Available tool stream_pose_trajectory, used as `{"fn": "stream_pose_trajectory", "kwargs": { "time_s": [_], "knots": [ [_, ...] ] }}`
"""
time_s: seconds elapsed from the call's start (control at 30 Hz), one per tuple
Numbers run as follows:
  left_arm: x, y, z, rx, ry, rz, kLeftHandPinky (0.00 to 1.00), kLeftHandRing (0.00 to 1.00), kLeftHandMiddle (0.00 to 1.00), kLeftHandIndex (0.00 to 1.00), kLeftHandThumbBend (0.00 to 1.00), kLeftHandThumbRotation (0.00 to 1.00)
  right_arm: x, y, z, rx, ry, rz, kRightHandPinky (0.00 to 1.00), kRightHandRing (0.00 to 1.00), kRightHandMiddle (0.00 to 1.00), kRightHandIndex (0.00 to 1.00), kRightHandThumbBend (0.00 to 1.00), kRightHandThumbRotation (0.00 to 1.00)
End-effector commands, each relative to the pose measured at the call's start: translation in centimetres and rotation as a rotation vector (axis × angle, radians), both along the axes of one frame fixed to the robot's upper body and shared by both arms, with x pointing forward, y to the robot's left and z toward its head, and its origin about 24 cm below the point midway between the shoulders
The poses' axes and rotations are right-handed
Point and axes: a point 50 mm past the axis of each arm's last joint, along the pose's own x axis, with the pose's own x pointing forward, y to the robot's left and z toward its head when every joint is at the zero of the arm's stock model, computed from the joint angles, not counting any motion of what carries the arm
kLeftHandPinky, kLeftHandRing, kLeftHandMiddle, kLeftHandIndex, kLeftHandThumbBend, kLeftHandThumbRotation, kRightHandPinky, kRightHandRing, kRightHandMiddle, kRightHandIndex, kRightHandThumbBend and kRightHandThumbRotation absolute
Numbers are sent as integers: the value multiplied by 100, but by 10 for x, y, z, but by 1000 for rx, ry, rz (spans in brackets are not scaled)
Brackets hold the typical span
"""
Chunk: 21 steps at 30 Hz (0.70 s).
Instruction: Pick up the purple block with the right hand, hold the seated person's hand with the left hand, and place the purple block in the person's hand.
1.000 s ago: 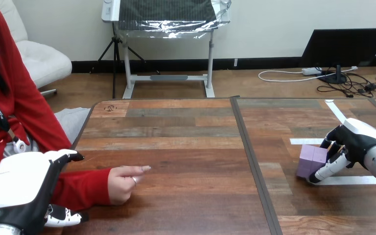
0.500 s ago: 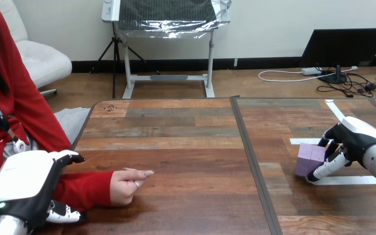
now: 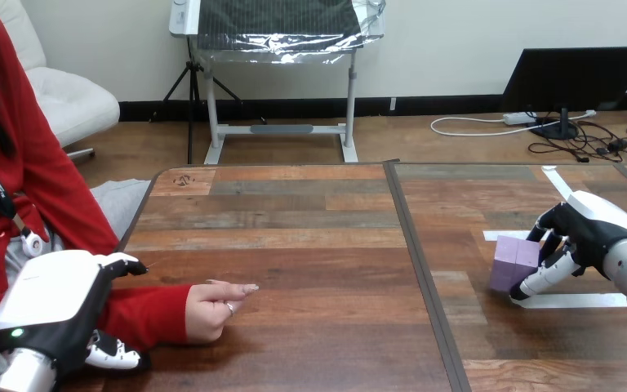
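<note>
Right hand (image 3: pixel 589 231), right of frame: fingers and thumb curled round purple block (image 3: pixel 514 263). Left hand (image 3: pixel 49 302), lower left, over person's red sleeve (image 3: pixel 143 314); open and empty. Person's hand (image 3: pixel 211 309) on wooden table (image 3: pixel 310 245).

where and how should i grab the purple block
Probably pinch its flat near and far faces, coming in from the right: the purple block is a plain box, and the right hand sits on that side with thumb and fingers round it.
</note>
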Motion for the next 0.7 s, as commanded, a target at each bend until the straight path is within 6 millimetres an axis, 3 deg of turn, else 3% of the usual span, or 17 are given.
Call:
{"fn": "stream_pose_trajectory", "kwargs": {
  "time_s": [0.0, 0.67],
  "knots": [
    [21, -1, 14, 21, -55, -26, 78, 79, 78, 76, 100, 15, 21, 13, 31, 41, -145, 41, 42, 45, 49, 49, 85, 0],
    [36, -7, 7, -18, -7, -29, 76, 77, 77, 74, 100, 15, 23, 19, 35, 52, -204, 92, 40, 44, 48, 48, 87, 0]
  ]
}}
